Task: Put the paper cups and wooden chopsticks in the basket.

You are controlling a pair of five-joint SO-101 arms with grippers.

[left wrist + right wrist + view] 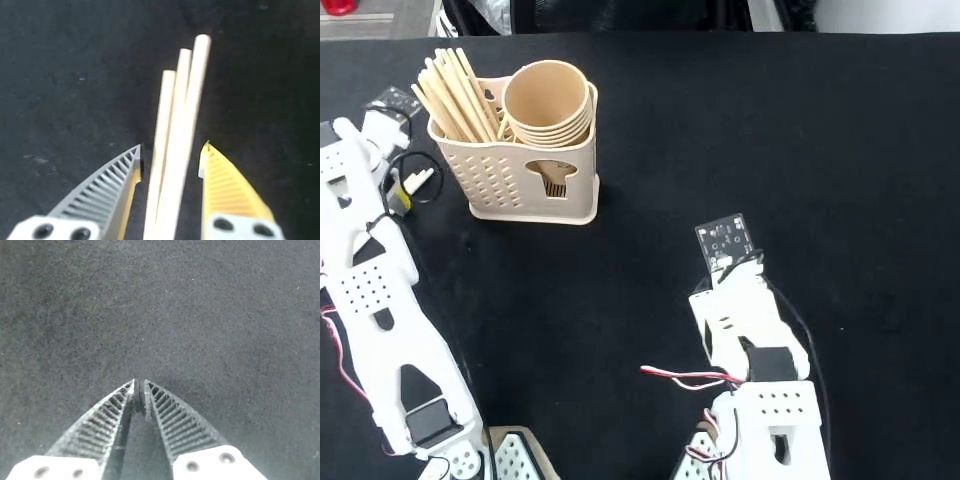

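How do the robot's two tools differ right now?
The left tool is open around three chopsticks; the right tool is closed on nothing. The left tool is half grey, half yellow; the right tool is all grey. Both hang over the black table.

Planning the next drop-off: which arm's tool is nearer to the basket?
Left. The left tool, open around chopsticks, sits just beside the basket, at its perforated side. The right tool is shut over bare table, well off toward the opposite side.

No legible text, marks on the circuit board (725, 240) too small to read
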